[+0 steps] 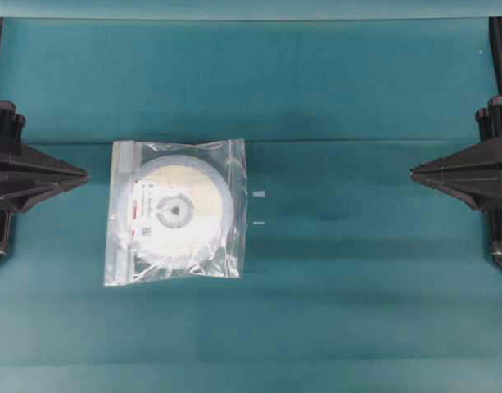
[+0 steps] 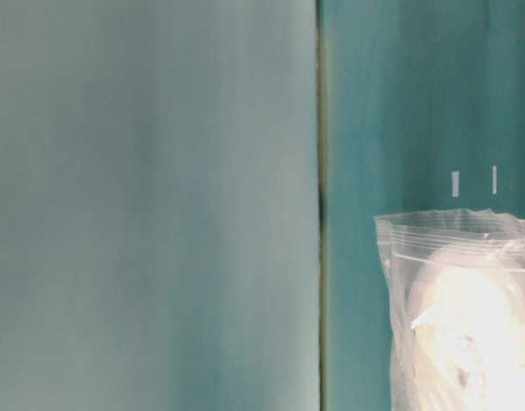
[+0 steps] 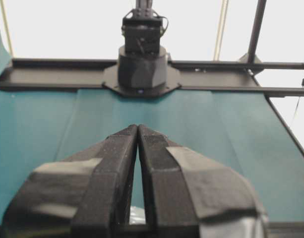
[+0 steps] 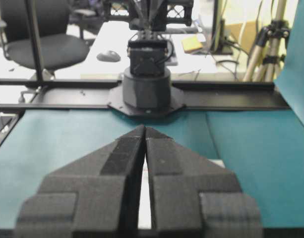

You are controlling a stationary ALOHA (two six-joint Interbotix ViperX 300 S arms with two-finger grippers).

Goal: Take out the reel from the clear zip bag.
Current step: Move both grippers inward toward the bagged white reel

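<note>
The clear zip bag (image 1: 177,211) lies flat on the teal table, left of centre, with its whitish zip strip along its left edge. Inside it lies the reel (image 1: 178,210), round and white with a grey hub and a label with a red mark. A corner of the bag (image 2: 455,300) also shows at table level, with the pale reel (image 2: 468,325) inside. My left gripper (image 1: 85,174) rests at the left edge, shut and empty, apart from the bag. My right gripper (image 1: 412,172) rests at the far right, shut and empty. Both wrist views show fingertips touching: left gripper (image 3: 137,127), right gripper (image 4: 145,128).
Two small white marks (image 1: 260,194) lie on the teal cloth just right of the bag. Black arm bases and frame rails stand at the left and right table edges (image 1: 5,164). A teal backdrop rises behind the table.
</note>
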